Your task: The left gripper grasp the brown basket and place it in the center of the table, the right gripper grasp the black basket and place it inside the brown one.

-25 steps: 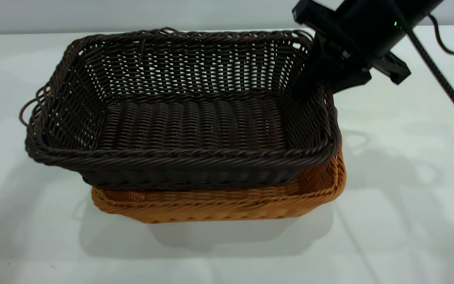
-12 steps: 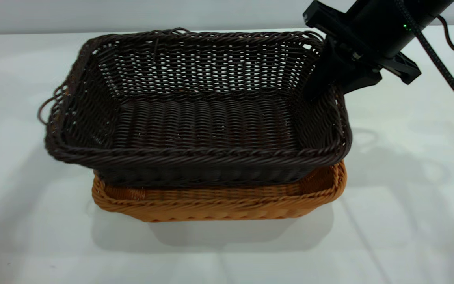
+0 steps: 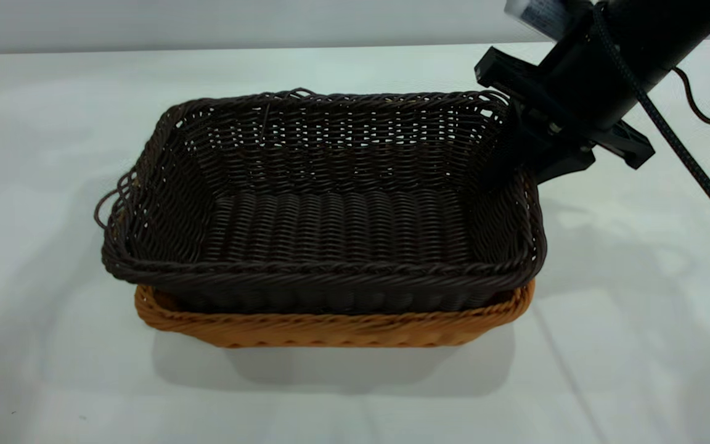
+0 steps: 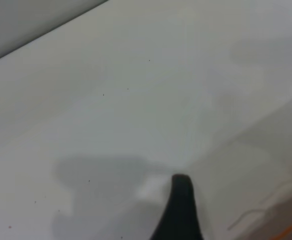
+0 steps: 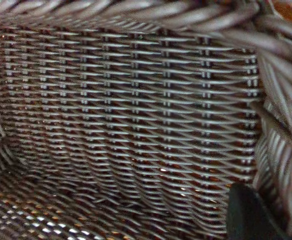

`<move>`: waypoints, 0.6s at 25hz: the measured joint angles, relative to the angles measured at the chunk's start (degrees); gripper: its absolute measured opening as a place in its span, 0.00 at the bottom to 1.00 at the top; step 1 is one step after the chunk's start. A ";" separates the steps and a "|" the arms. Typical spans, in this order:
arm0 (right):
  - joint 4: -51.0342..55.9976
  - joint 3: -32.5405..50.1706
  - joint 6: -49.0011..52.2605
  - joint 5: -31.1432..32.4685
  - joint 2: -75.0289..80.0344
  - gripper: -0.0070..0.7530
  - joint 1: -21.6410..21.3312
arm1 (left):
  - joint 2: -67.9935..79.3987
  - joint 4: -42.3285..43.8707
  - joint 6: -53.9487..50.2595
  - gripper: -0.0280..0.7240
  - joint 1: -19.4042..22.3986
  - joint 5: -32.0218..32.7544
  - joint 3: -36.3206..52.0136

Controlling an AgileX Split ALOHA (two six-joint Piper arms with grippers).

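Right gripper [image 3: 518,161] clamped on black basket [image 3: 330,209] rim corner; wicker likely light, stiff, flexes; left gripper empty, open or closed untellable.

We note the black basket [image 3: 330,203], a rectangular dark woven wicker piece with a braided rim, nested inside the brown basket [image 3: 330,328], its rim standing proud. Loose strands jut from its left end. We find the brown basket, orange-tan wicker, resting flat near the middle of the tabletop [image 3: 53,370], well clear of the tabletop's far edge.
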 joint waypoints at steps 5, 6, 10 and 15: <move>0.84 -0.05 -0.15 0.25 -0.12 0.42 -0.37 | 0.00 0.00 -0.06 0.81 0.00 -0.05 0.00; 0.90 -0.05 -0.54 0.48 -0.32 0.50 -0.81 | 0.00 0.00 -0.06 0.81 0.00 -0.05 0.00; 0.90 -0.11 -4.28 1.90 -2.64 0.74 -4.62 | -0.40 0.07 -0.06 0.81 0.00 -0.05 0.00; 0.51 -2.85 -8.09 8.15 -11.12 0.81 -11.19 | -5.66 0.56 -0.06 0.81 0.00 1.56 0.00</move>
